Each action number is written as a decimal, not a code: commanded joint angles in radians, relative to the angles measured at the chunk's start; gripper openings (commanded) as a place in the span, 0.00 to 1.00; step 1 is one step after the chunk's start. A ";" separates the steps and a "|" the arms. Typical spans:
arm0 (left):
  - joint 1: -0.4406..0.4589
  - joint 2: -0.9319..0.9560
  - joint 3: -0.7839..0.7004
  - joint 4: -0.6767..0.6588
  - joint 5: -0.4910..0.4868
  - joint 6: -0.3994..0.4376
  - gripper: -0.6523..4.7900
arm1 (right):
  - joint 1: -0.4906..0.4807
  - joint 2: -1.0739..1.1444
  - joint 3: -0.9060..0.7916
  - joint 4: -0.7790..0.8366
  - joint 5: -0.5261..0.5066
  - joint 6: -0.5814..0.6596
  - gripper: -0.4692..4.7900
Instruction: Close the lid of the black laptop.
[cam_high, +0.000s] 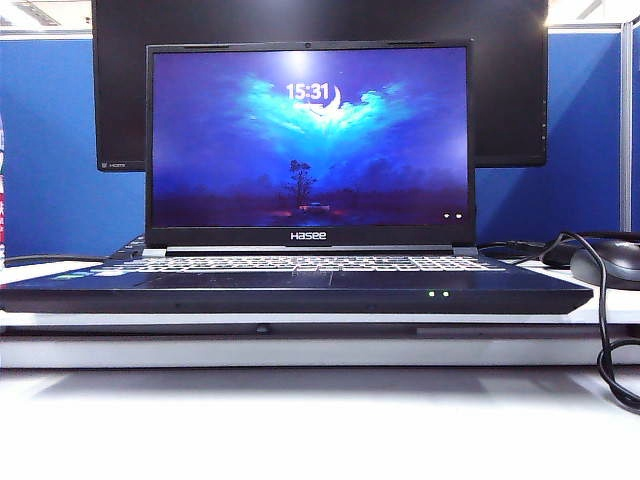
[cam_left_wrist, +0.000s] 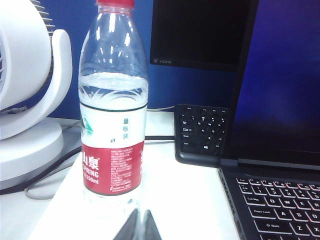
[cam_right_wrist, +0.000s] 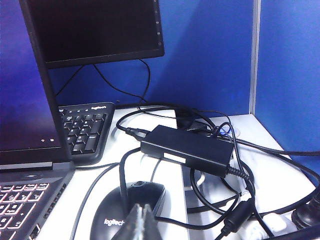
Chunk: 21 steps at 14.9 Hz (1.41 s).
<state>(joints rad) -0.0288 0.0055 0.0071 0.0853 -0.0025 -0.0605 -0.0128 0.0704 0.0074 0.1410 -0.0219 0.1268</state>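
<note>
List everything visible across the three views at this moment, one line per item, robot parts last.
black laptop: 1, black, centre of desk, open
lid: 1, black, upright, screen lit blue
monitor: 1, black, behind the laptop, dark
desktop keyboard: 1, black, behind the laptop
water bottle: 1, clear with red label and cap, left of the laptop
fan: 1, white, left of the bottle
mouse: 1, black, right of the laptop
power adapter: 1, black, beyond the mouse, among black cables
left gripper: 1, dark, fingertips together, facing the bottle
right gripper: 1, dark, fingertips together, facing the mouse
</note>
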 joint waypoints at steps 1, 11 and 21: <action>0.001 -0.002 0.000 0.019 0.004 -0.005 0.16 | 0.000 -0.003 -0.007 0.013 -0.003 0.004 0.08; 0.000 -0.002 0.043 0.490 0.660 -0.813 0.11 | 0.000 -0.002 0.018 0.429 -0.292 0.544 0.08; -0.006 0.521 0.743 0.249 1.140 -0.752 0.11 | 0.000 0.643 1.082 0.211 -0.549 0.545 0.08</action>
<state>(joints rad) -0.0303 0.4870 0.7300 0.3969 1.0279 -0.8185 -0.0128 0.6582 1.0336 0.4095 -0.5159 0.6868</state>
